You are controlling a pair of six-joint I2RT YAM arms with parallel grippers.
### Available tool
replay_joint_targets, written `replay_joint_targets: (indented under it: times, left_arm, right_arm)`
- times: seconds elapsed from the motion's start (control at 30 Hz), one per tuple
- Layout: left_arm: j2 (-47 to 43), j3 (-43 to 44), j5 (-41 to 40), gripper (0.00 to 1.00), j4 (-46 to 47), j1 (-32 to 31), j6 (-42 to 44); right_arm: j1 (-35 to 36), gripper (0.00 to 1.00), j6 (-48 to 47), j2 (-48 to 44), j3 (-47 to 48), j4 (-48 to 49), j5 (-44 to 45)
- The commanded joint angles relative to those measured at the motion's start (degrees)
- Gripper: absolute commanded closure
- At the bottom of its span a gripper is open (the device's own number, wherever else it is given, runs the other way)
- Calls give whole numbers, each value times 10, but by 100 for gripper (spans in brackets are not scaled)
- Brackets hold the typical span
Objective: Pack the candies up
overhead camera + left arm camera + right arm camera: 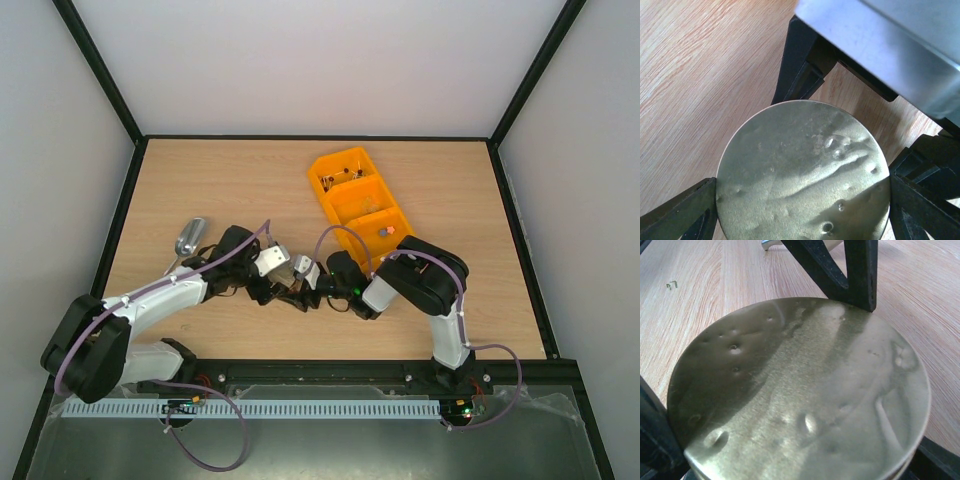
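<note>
A round gold lid [802, 170] fills both wrist views [800, 390]. My left gripper [802, 205] is shut on it, one finger against each side of its rim. My right gripper [800, 455] straddles the same round thing from the other side; a second rim under the lid suggests it is shut on a container below. The two grippers meet mid-table, left [283, 287] and right [318, 283], and hide the lid from above. A few candies [383, 231] lie in the orange tray [330, 200]; more [350, 178] lie in its far compartment.
The silver scoop [190, 238] lies on the table behind the left arm. The three-compartment orange tray stands behind the right arm. A tiny pale scrap [671, 285] lies on the wood. Black frame rails border the table.
</note>
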Motion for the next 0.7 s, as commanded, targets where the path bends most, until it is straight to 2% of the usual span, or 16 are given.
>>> replay_joint_targets:
  times: [0.0, 0.13, 0.3, 0.37, 0.43, 0.47, 0.53, 0.67]
  left_arm:
    - [4, -1, -30, 21, -42, 10, 46]
    - [-15, -8, 30, 23, -86, 33, 149]
    - [-24, 0, 99, 26, -174, 43, 363]
    - [-12, 12, 104, 27, -189, 44, 399]
    - [1, 24, 101, 21, -175, 47, 371]
    - [4, 27, 93, 12, -158, 48, 340]
    - [9, 30, 70, 4, -115, 48, 240]
    - [21, 32, 60, 1, -88, 44, 130]
  right_arm:
    - [3, 99, 2, -2, -15, -31, -35]
    - [2, 99, -32, -11, -27, -32, -80]
    - [1, 99, -73, -26, -33, -60, -144]
    - [2, 99, -68, -24, -28, -63, -144]
    - [2, 99, -53, -19, -20, -62, -123]
    - [2, 99, -42, -18, -16, -61, -109]
    - [2, 99, -26, -17, -13, -55, -81]
    - [4, 99, -5, -14, -10, -45, -28]
